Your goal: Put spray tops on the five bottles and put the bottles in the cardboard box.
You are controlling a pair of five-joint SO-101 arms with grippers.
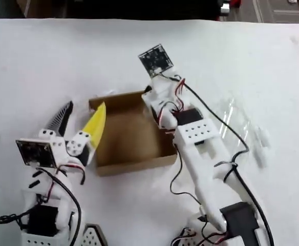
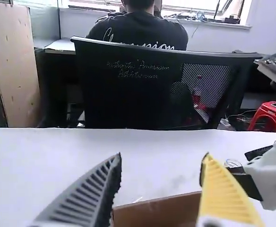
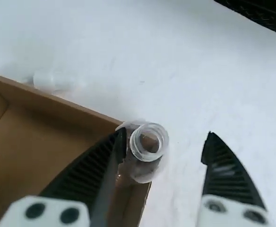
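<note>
The open cardboard box (image 1: 129,136) lies mid-table. My right gripper (image 3: 166,133) is open over the box's (image 3: 29,142) corner. A clear bottle (image 3: 147,142) with a bare open neck stands between its fingers, against one black finger (image 3: 100,170); I cannot tell whether it is inside the box wall or just outside it. My left gripper (image 1: 86,105) is open with nothing in it at the box's left edge, one finger dark and one yellow (image 2: 218,194). Seen from the left wrist, the box edge (image 2: 161,210) sits below the left gripper (image 2: 161,158).
Faint clear bottles (image 1: 234,123) lie on the white table to the right of the right arm (image 1: 195,138). Another clear item (image 3: 53,80) rests on the table just beyond the box wall. Part of the right arm (image 2: 270,175) shows beside the yellow finger.
</note>
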